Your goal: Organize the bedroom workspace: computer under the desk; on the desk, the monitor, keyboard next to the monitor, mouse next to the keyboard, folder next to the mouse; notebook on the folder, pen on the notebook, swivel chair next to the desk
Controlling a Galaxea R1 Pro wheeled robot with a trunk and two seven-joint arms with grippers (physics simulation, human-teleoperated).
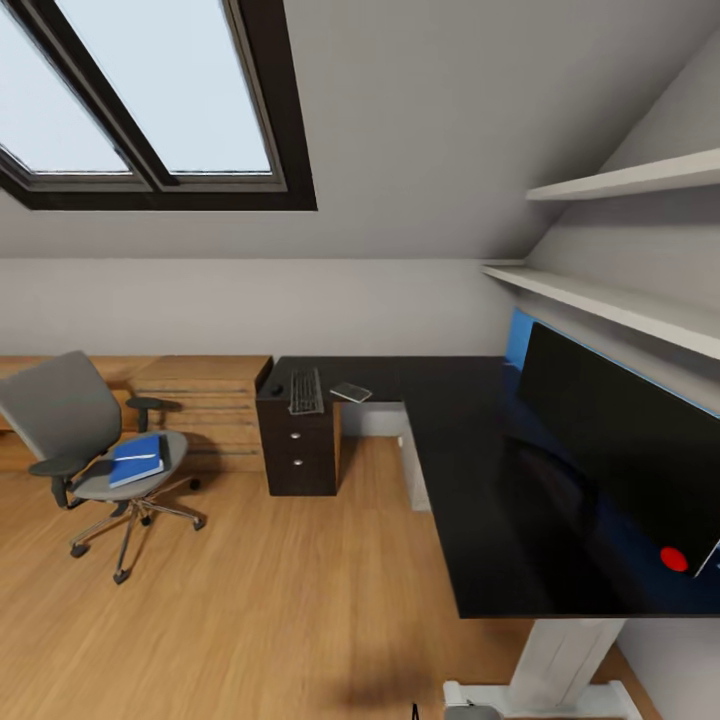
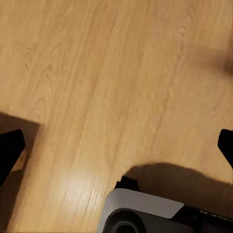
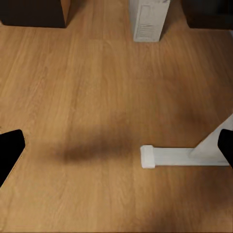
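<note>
- Sloped attic walls, a skylight and wood flooring frame the scene; the L-shaped black bench [image 1: 480,470] fills the right side of the head view, its short wing ending over dark drawers [image 1: 298,450].
- You have the monitor [image 1: 620,460] already standing on the bench along the blue back panel, its red dot low at the near corner.
- Look at the far wing: the keyboard [image 1: 305,390] lies there, well apart from the monitor, with a small dark item just beside it that may be the mouse (too small to tell) and a flat grey object [image 1: 351,392] near it.
- Your folder [image 1: 136,460] sits on the seat of the swivel chair [image 1: 95,450], which stands on the floor well away from the bench, in front of a low light-wood cabinet [image 1: 200,400].
- Both wrist views look down at bare floor; the left hand [image 2: 116,145] and the right hand [image 3: 116,145] each show dark fingertips at opposite edges, so both are spread apart and carry nothing.
- My reading: you are between steps, with no grasp begun and most of the arranging not yet done.
- Next you would need to drive toward the far wing or the chair, then bring a hand down over the keyboard or the folder.
</note>
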